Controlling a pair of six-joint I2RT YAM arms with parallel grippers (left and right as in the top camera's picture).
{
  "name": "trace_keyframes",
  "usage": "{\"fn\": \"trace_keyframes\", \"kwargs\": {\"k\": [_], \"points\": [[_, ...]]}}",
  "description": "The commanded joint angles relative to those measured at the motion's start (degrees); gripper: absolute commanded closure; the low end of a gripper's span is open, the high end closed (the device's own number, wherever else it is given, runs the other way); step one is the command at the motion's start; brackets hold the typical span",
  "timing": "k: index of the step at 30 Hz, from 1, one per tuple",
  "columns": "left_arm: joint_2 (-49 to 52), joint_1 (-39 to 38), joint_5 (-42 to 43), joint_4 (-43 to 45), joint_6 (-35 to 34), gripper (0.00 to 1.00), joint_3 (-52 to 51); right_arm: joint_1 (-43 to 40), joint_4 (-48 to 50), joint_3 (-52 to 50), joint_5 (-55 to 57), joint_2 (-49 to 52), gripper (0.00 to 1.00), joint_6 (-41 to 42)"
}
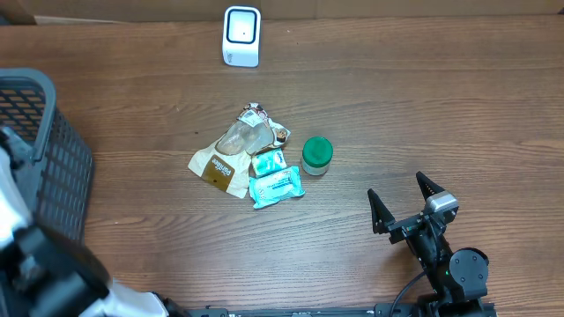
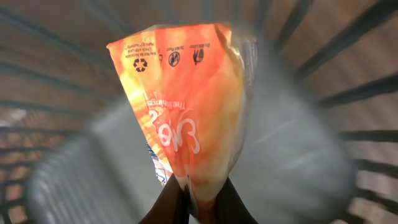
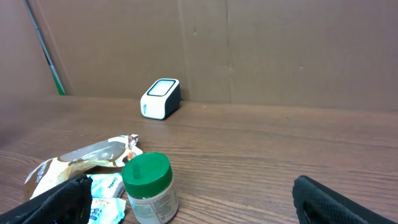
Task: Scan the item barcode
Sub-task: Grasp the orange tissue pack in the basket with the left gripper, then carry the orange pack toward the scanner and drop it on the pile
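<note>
- The orange packet (image 2: 186, 112) is pinched at one end by the left gripper (image 2: 202, 198), whose jaws are closed on it, inside the basket (image 2: 348, 93) at the left.
- The grasp looks made, but the scan is not yet done. The packet is to be let go in the basket.
- The right gripper (image 1: 396, 183) sits near right, jaws wide and empty.
- Only the left wrist view shows the packet, and no barcode is visible there. Only the overhead shows the pile (image 1: 242, 158) and jar (image 1: 316, 155) relative to the basket.
</note>
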Motion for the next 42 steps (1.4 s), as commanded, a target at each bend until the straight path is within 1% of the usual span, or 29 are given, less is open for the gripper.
{"fn": "trace_keyframes", "kwargs": {"k": [1,4,7,9,12,15,18,19,24,27,29,32,33,38,40,42], "points": [[-11.6,0.3,8.8,0.3,-2.2,0.96,0.7,0.1,0.3,-0.6,-0.3,-0.6,0.00,0.0],[-17.6,0.1,16.0,0.3,-3.5,0.96,0.7,0.1,0.3,-0.6,-0.2,-0.6,0.00,0.0],[-24.2,-1.4,27.5,0.2,-4.5,0.96,0.7,0.1,0.3,-0.6,-0.2,-0.6,0.00,0.0],[-27.8,-3.5,32.6,-0.4,-4.4,0.96,0.7,0.1,0.3,-0.6,-0.3,-0.6,0.00,0.0],[-32.3,-9.4,35.2,-2.6,-3.8,0.96,0.7,0.1,0.3,-0.6,-0.2,-0.6,0.00,0.0],[-33.9,-17.8,35.1,-5.8,-0.4,0.96,0.7,0.1,0.3,-0.6,-0.3,-0.6,0.00,0.0],[-33.2,-28.1,34.4,-9.2,2.6,0.96,0.2,0.1,0.3,-0.6,-0.3,-0.6,0.00,0.0],[-32.8,-30.3,33.9,-9.5,2.9,0.96,-0.3,0.1,0.3,-0.6,-0.3,-0.6,0.00,0.0],[-28.3,-46.1,28.1,-9.7,2.7,0.96,-6.1,0.1,0.3,-0.6,-0.2,-0.6,0.00,0.0],[-25.0,-53.4,25.5,-8.8,2.2,0.96,-9.6,0.1,0.3,-0.6,-0.2,-0.6,0.00,0.0],[-22.4,-58.5,22.8,-8.4,2.2,0.96,-11.6,0.1,0.3,-0.6,-0.2,-0.6,0.00,0.0],[-17.8,-64.9,16.5,-8.8,2.3,0.96,-12.7,0.1,0.3,-0.6,-0.3,-0.6,0.00,0.0],[-15.2,-68.0,13.1,-8.8,2.3,0.96,-12.8,0.1,0.3,-0.6,-0.2,-0.6,0.00,0.0],[-8.8,-74.0,5.9,-8.7,2.2,0.96,-12.8,0.1,0.3,-0.6,-0.3,-0.6,0.00,0.0],[-6.3,-75.4,5.3,-8.8,2.2,0.92,-12.8,0.1,0.3,-0.6,-0.2,-0.6,0.00,0.0],[-3.9,-76.3,5.3,-8.8,1.7,0.91,-12.8,0.1,0.3,-0.6,-0.2,-0.6,0.00,0.0]]}}
